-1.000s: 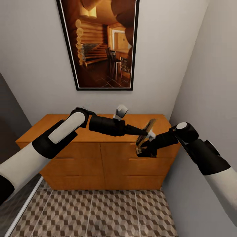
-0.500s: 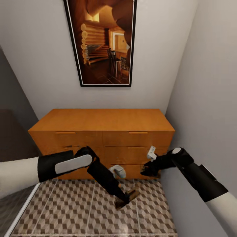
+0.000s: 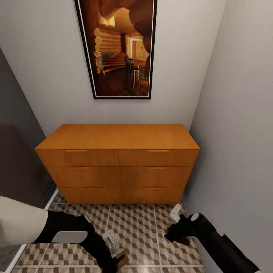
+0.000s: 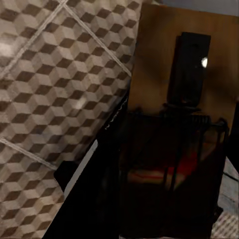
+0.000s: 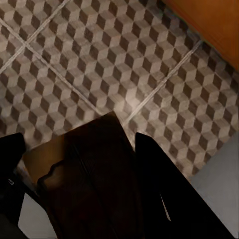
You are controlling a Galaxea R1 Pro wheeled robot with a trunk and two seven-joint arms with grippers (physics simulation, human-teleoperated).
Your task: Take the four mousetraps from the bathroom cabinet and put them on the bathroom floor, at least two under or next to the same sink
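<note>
The orange-brown cabinet (image 3: 117, 151) stands against the back wall with all its drawers closed. Well above the cube-patterned bathroom floor (image 3: 140, 227), my left gripper (image 3: 118, 262) is shut on a dark brown mousetrap (image 3: 122, 259). The left wrist view shows that mousetrap (image 4: 184, 99) close up, with its metal parts, above the floor tiles (image 4: 50, 74). To the right, my right gripper (image 3: 173, 237) hangs well above the tiles near the right wall, shut on another mousetrap (image 5: 84, 164) between its dark fingers (image 5: 159, 194). The sink is out of view.
A framed picture of a log cabin (image 3: 119, 49) hangs above the cabinet. A grey wall (image 3: 242, 132) closes the right side. A dark panel (image 3: 19, 167) and a pale sill (image 3: 15, 254) border the left. Open tiles lie in front of the cabinet.
Both arms have lowered and drawn back, still well above the floor, each still holding its mousetrap. The camera has also shifted, showing more floor.
</note>
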